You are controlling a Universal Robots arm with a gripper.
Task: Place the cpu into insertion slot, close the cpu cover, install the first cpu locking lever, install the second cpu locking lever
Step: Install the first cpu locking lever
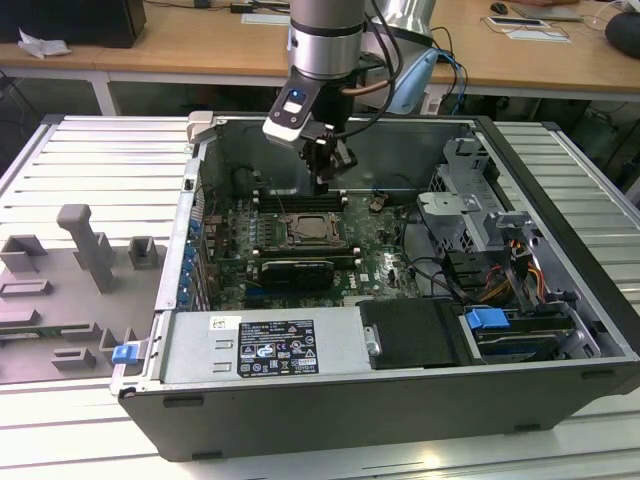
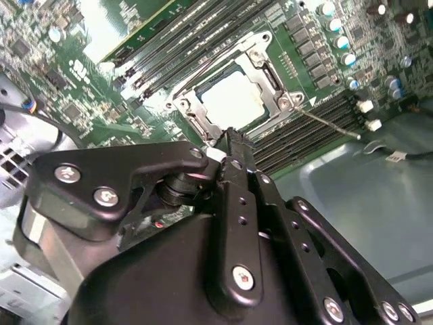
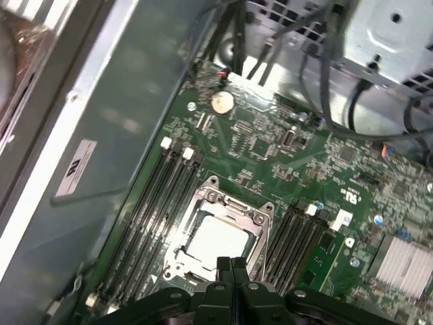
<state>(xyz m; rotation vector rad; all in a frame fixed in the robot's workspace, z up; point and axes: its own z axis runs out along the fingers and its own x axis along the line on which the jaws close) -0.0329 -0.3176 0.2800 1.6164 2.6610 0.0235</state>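
Our gripper (image 3: 231,263) hangs just above the slot (image 1: 293,240), its fingers pressed together and carrying nothing. In both wrist views the cpu (image 3: 215,238) lies flat in the slot, its pale top showing through the opening of the cover (image 3: 233,206). The cover looks lowered over the chip, though we cannot tell from these angles whether it is fully seated.

In the second wrist view a thin lever (image 2: 329,124) juts out from the socket's corner over the memory slots (image 2: 298,139), so we judge it unlatched and the levers to be the work in hand. To do this well, we would meet the lever near its free end with the closed tips. We would press it down steadily and guide it sideways under its catch, keeping the tips off the chip's top and the green board (image 3: 270,149).
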